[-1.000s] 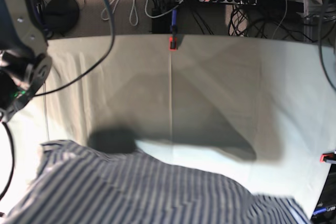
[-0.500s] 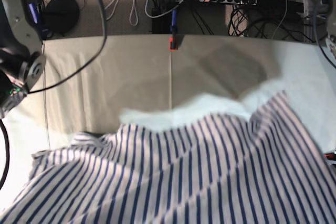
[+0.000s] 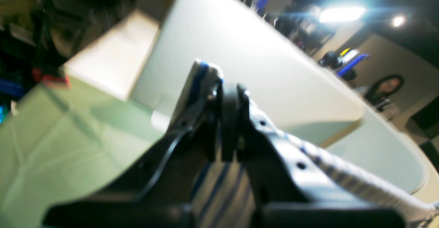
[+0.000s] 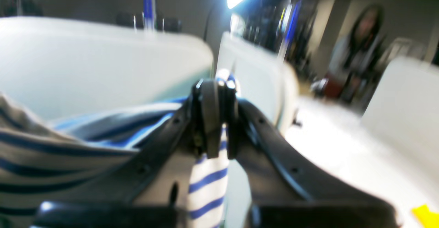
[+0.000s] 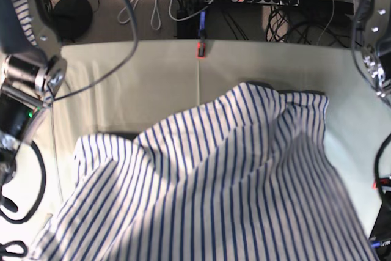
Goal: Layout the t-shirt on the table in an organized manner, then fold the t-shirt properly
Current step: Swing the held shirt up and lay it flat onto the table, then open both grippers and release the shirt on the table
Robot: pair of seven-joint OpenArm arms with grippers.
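The shirt (image 5: pixel 232 181) hangs from both our grippers, billowing over the table (image 5: pixel 153 77). Our left gripper (image 3: pixel 226 94) is clenched on a striped edge that pokes out past its tips and trails away behind it. Our right gripper (image 4: pixel 214 94) pinches another fold, with cloth drooping below its jaws and bunching to one side. The fabric is soft, white, thinly blue-striped and rumpled; the table cloth is pale and creased.
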